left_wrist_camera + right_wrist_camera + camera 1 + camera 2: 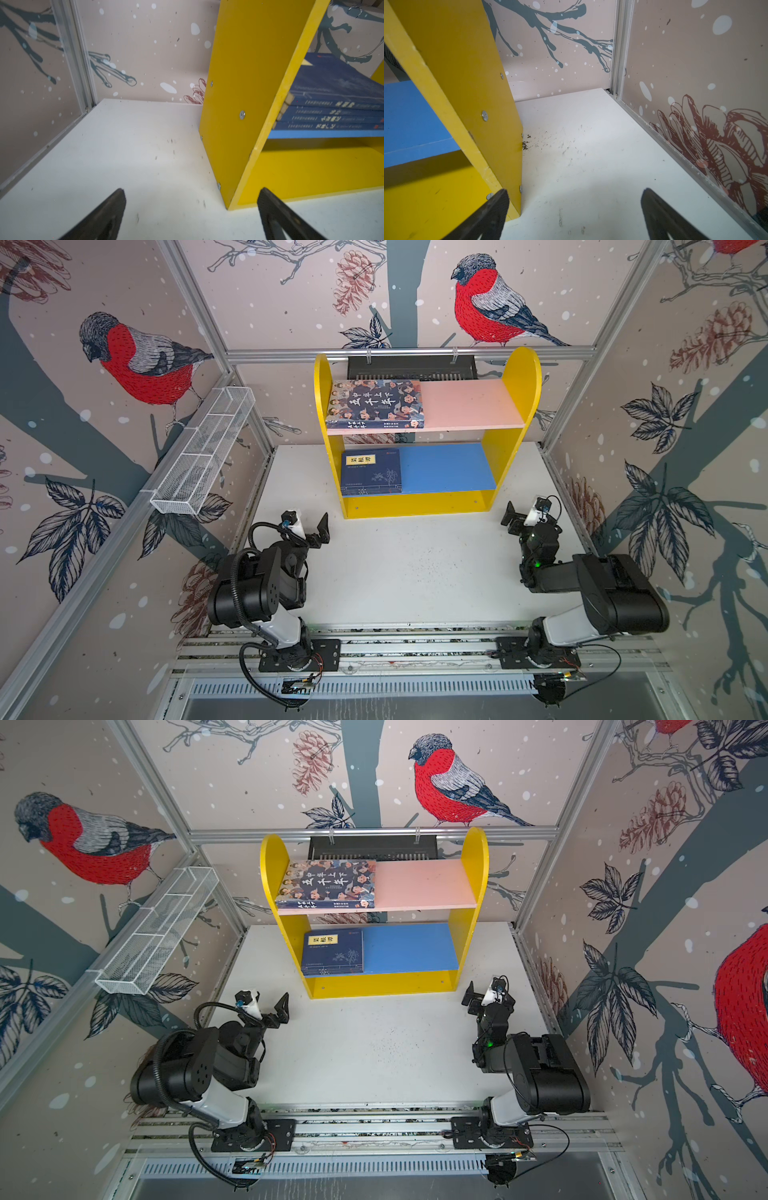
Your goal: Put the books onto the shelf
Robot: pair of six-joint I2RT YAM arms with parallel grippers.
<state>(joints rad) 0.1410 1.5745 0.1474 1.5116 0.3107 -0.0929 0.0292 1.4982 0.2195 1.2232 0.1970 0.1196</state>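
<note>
Left gripper (192, 192): fingers spread wide, nothing between them. In both top views it sits left of centre, just off the shelf's left foot.
Right gripper (575, 192): fingers spread wide too, empty. It sits right of centre in both top views, beside the shelf's right foot.
Shelf (521, 377): stands upright at the far edge of the table (415, 572), upper middle of both top views, open front facing the arms.
Large book (376, 403): lies flat on the left half of the pink board (471, 404), against the left yellow side. Its long edge runs across the frame and its spine faces the frame's lower edge.
Navy stack (371, 472): lies flat on the left half of the blue board (451, 466). The left wrist view shows four spines piled one on another (332, 114), facing out of the front.
Books off the shelf: none seen on the table in any view.
Bearing: both piles lie up and to the right of the left gripper in the top views. From the right gripper they lie up and to the left, across the shelf's width.
Nearer arm: the left, since both piles hug the shelf's left side.
Reading: the task looks finished, with five books shelved and nothing left to fetch.
Next move, if any: probably only drawing the arms back, keeping the open fingers off the yellow sides.
</note>
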